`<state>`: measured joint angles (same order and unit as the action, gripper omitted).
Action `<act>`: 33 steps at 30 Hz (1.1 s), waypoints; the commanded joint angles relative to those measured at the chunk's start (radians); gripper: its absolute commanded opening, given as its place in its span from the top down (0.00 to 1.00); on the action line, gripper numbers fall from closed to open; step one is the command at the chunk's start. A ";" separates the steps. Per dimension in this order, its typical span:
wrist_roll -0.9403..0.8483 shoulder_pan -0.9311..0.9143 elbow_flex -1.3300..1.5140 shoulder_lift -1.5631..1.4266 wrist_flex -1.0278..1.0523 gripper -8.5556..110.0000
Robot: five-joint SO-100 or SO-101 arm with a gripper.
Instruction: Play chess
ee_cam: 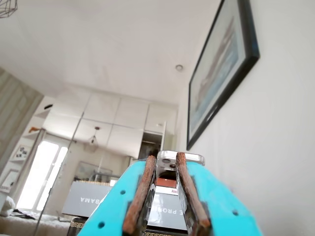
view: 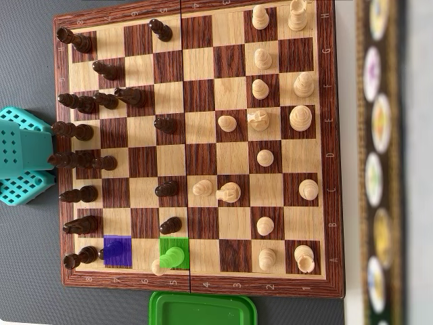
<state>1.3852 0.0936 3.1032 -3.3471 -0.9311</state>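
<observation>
The overhead view shows a wooden chessboard with dark pieces on its left half and light pieces on its right. A green patch marks a bottom-row square holding a light piece. A blue patch marks a square two files to the left, with a dark piece at its edge. The teal arm sits off the board's left edge. In the wrist view my gripper points up at the room. Its teal fingers with brown pads stand a little apart with nothing between them.
A green tray lies below the board's bottom edge. A patterned box edge runs along the right. In the wrist view a phone, a grey box, a framed picture and the ceiling show.
</observation>
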 commanded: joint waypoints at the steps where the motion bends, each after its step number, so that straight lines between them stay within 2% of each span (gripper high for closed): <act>1: -0.002 -0.012 0.008 -0.002 -0.081 0.86; 6: -0.002 -0.063 0.009 -0.002 -0.187 0.86; 17: 0.003 -0.055 0.057 -0.002 -0.454 0.86; 22: 0.000 -0.064 0.057 -0.002 -0.643 0.86; 33: 0.009 -0.055 0.057 -0.002 -0.744 0.86</act>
<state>1.3867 0.0337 3.1401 -3.3533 -1.6460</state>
